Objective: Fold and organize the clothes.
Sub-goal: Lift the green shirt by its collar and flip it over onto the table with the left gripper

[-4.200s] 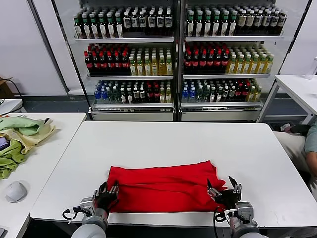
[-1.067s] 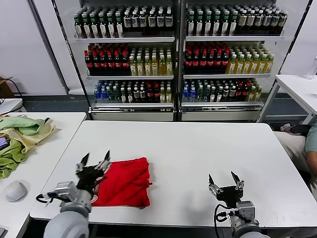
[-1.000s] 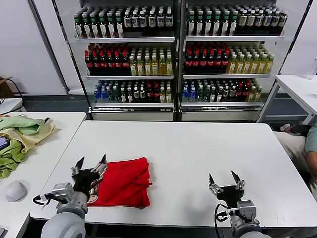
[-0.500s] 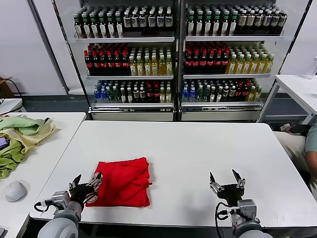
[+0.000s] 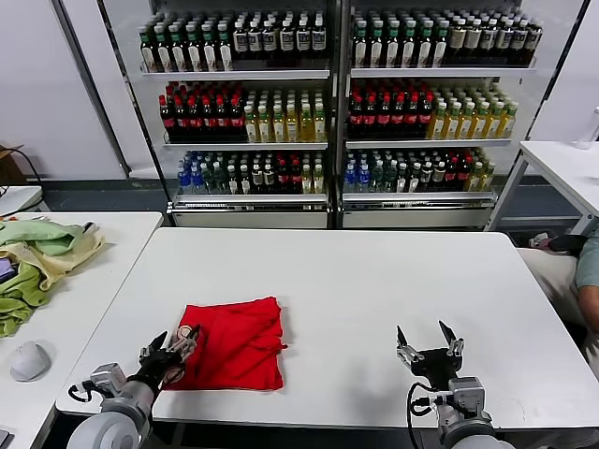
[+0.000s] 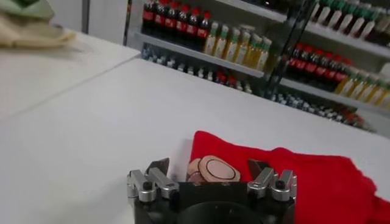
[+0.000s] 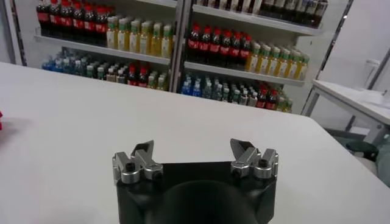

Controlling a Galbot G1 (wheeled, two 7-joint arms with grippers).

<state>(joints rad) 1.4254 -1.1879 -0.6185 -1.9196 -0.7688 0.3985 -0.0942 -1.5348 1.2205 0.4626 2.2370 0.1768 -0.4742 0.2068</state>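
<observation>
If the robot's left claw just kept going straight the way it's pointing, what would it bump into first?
Probably the red T-shirt: the open left gripper points at its near edge, where the cartoon print shows. Depth is hard to judge.

The red T-shirt (image 6: pixel 317 179) is cut off by the left wrist view's edge, and the left gripper (image 6: pixel 210 173) hides most of its cartoon print (image 6: pixel 213 168). The labels on the shelf bottles (image 5: pixel 281 103) are too small to read. In the right wrist view only a red sliver at the frame edge shows.

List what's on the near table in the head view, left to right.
Left gripper, open, at the shirt's left edge → folded red T-shirt → bare white table → right gripper, open, clear of the shirt.
</observation>
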